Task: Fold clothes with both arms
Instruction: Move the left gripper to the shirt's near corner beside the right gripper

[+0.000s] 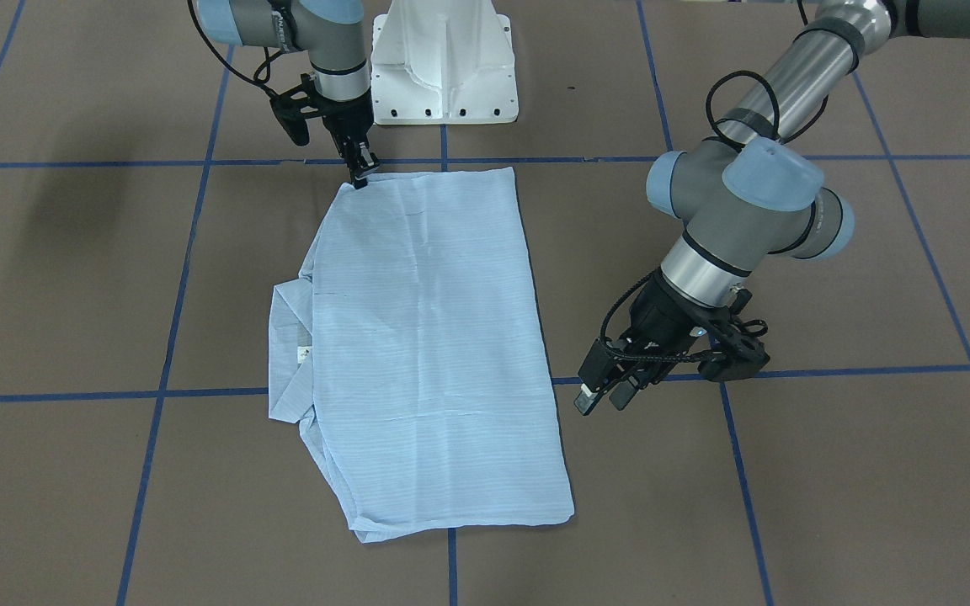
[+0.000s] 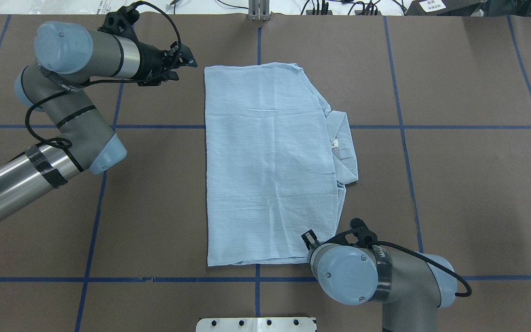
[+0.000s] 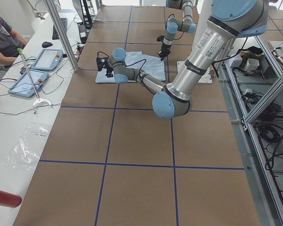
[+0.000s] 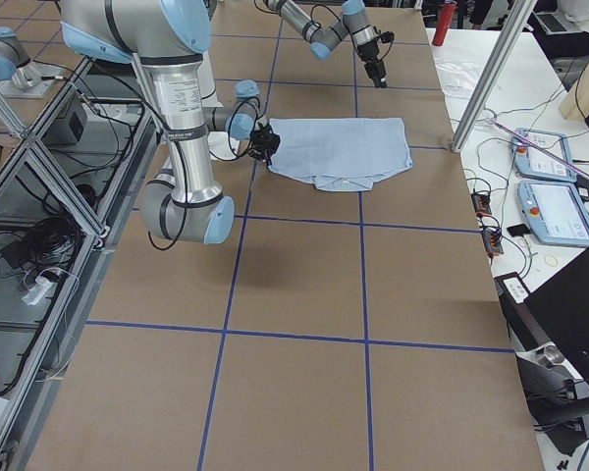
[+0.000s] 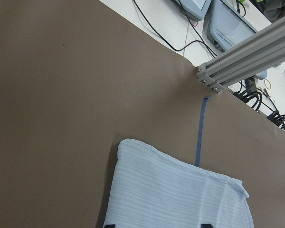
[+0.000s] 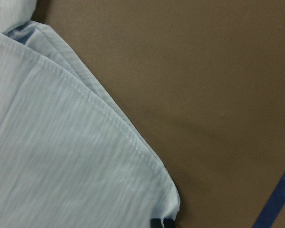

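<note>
The light blue striped shirt (image 1: pixel 434 337) lies folded into a flat rectangle on the brown table, also in the overhead view (image 2: pixel 265 161). Its collar with the white label (image 1: pixel 304 353) sticks out on one long side. My right gripper (image 1: pixel 359 177) stands upright at the shirt's corner nearest the robot base. In the right wrist view its fingertips (image 6: pixel 162 222) are shut on that corner's hem. My left gripper (image 1: pixel 603 402) hangs open beside the far corner, clear of the cloth. The left wrist view shows that corner (image 5: pixel 175 194) ahead of its spread fingers.
The white pedestal base (image 1: pixel 443 67) stands just behind the shirt. Blue tape lines (image 1: pixel 451 396) cross the table. An aluminium post (image 5: pixel 247 57) rises at the far edge. Beyond it lies a bench with tablets (image 3: pixel 37 66), where a person (image 3: pixel 2 37) sits.
</note>
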`<state>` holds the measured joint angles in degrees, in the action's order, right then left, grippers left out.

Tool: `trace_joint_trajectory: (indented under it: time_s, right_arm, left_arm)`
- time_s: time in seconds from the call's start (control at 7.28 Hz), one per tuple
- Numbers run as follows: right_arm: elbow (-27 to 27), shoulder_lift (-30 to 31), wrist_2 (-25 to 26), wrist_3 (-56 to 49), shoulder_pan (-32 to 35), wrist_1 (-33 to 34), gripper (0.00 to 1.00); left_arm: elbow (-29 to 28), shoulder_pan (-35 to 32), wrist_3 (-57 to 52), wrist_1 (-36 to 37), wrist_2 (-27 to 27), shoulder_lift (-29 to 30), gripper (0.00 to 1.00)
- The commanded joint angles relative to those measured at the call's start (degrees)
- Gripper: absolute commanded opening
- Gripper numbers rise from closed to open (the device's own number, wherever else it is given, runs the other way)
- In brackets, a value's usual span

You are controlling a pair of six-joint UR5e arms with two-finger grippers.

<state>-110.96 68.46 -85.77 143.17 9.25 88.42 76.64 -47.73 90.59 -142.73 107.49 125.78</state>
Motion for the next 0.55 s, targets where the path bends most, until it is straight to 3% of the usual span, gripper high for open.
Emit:
trace_joint_trajectory:
  time_s: [0.0, 0.41]
  right_arm:
    - [-2.23, -0.17, -0.01, 0.18, 0.33, 0.26, 0.0]
    - [-3.82, 0.62, 0.42, 2.98, -1.15, 0.88, 0.0]
  left_arm:
    - [2.26, 0.09, 0.55, 0.61, 0.0, -0.19, 0.67]
    - [14.97, 5.16, 8.44, 2.37, -0.43, -8.93, 0.68]
